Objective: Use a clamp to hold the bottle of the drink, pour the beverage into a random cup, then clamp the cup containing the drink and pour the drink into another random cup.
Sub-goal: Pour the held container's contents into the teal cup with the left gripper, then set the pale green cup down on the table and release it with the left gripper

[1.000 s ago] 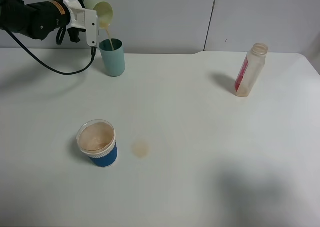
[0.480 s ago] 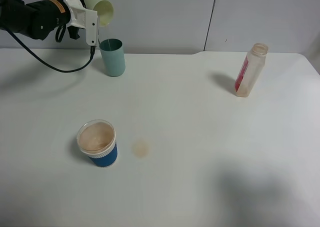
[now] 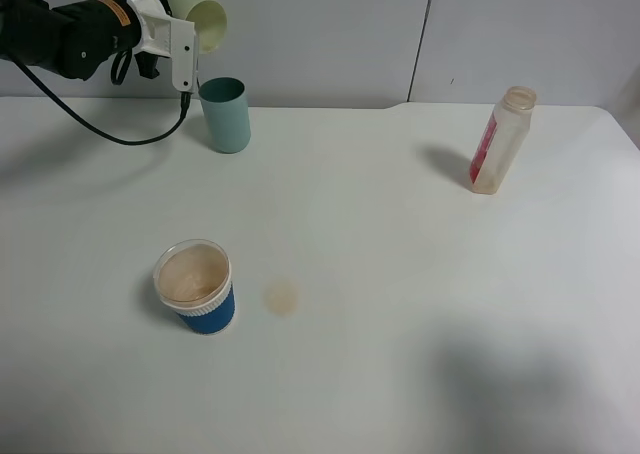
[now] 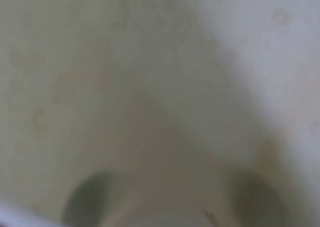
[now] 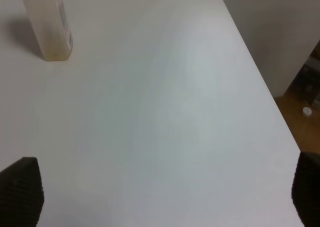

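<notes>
While tipped above teal cup (image 3: 226, 114), pale yellow-green cup (image 3: 203, 21).

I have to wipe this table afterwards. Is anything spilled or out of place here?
Yes: a small pinkish-brown stain lies on the white table, just right of the blue cup. It looks like spilled beverage. The bottle stands upright.

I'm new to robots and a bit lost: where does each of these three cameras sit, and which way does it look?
Exterior high: mounted high, looking down on the white table; shows the black left arm's gripper tipping a pale yellow-green plastic cup over a teal cylindrical cup.
Left wrist: on that arm, filled by a pale blurred surface, probably the held cup.
Right wrist: looks down at the table between black fingertips.
Shared: the translucent red-labelled bottle, exterior and right wrist.
</notes>
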`<move>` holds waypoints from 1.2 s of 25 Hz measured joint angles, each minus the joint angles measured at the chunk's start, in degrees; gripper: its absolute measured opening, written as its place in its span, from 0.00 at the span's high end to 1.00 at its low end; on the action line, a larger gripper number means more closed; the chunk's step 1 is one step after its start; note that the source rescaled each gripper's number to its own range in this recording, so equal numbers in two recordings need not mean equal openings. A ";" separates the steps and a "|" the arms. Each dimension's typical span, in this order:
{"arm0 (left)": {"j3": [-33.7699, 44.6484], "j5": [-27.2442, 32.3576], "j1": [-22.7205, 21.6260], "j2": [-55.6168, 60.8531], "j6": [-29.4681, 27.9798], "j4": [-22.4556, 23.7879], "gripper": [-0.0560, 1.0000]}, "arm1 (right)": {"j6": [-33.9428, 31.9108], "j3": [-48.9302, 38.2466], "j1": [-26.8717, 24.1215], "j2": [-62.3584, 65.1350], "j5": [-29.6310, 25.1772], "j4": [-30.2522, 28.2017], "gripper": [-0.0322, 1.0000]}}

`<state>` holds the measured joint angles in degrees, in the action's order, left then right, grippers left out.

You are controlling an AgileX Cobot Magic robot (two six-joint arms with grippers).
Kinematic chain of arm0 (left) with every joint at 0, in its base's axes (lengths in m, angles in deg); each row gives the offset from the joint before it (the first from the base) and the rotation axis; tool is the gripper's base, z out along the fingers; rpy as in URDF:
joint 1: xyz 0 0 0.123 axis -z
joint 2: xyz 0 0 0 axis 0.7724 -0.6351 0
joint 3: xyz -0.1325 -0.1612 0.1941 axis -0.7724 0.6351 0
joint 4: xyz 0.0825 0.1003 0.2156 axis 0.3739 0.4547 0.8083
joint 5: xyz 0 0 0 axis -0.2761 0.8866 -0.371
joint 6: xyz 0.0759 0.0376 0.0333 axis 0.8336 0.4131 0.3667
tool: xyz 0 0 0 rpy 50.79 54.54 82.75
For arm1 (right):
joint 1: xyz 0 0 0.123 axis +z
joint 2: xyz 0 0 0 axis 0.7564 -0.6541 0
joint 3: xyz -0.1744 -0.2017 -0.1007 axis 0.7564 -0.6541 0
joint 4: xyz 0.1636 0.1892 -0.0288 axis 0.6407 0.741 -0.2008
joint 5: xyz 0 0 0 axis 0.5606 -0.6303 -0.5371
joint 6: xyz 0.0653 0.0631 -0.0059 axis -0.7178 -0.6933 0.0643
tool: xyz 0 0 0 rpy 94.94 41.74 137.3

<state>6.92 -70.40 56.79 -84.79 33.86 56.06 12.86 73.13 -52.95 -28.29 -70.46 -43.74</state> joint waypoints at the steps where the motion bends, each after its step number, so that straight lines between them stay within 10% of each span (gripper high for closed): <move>1: 0.00 0.00 0.00 0.00 0.00 -0.31 0.94 | 0.00 0.00 0.00 0.00 0.00 0.00 0.00; 9: 0.00 0.00 0.00 0.00 -6.68 -8.17 0.94 | 0.00 0.00 0.00 0.00 0.00 0.00 0.00; 20: 0.00 2.41 0.00 0.00 -48.03 -14.28 0.94 | 0.00 0.00 0.00 0.00 0.00 0.00 0.00; 30: 0.00 10.61 0.00 0.00 -60.01 -14.39 0.94 | 0.00 0.00 0.00 0.00 0.00 0.00 0.00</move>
<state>6.92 -59.80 56.79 -84.79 -26.16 41.66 12.86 73.13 -52.95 -28.29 -70.46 -43.74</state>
